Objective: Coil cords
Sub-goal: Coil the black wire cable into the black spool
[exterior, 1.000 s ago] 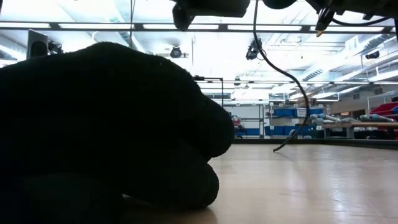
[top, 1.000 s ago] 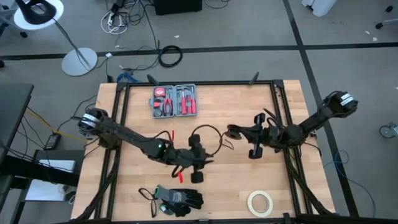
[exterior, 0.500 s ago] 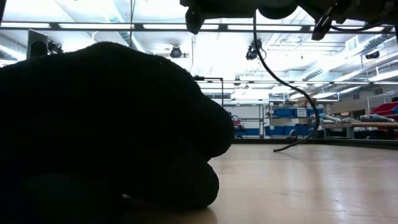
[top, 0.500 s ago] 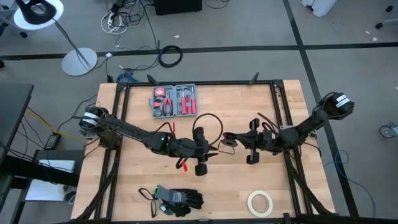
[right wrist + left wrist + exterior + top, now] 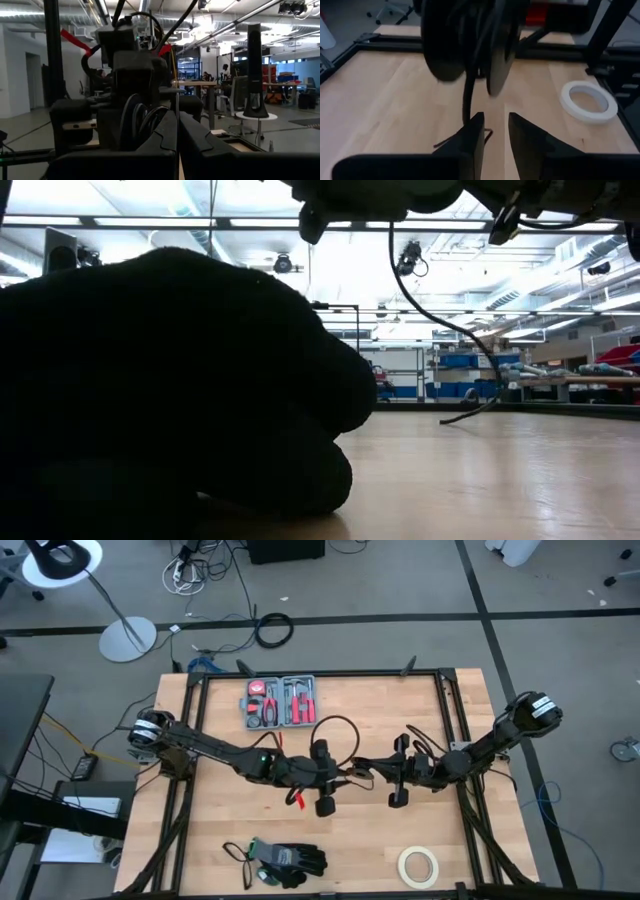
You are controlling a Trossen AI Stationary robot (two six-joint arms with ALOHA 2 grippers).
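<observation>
Change: both arms have been drawing together at mid-table since a second ago; the right gripper (image 5: 370, 773) is now sitting nearer the left gripper (image 5: 345, 778).
Left gripper fingers: standing slightly apart, the cord (image 5: 468, 102) hanging just ahead of them.
Right gripper fingers: pressing together.
Cord: one, looping (image 5: 334, 730) above the table between the grippers.
Writing: none readable.
Count: one tool case (image 5: 281, 702), one tape roll (image 5: 419, 865), gloves (image 5: 289, 860).
</observation>
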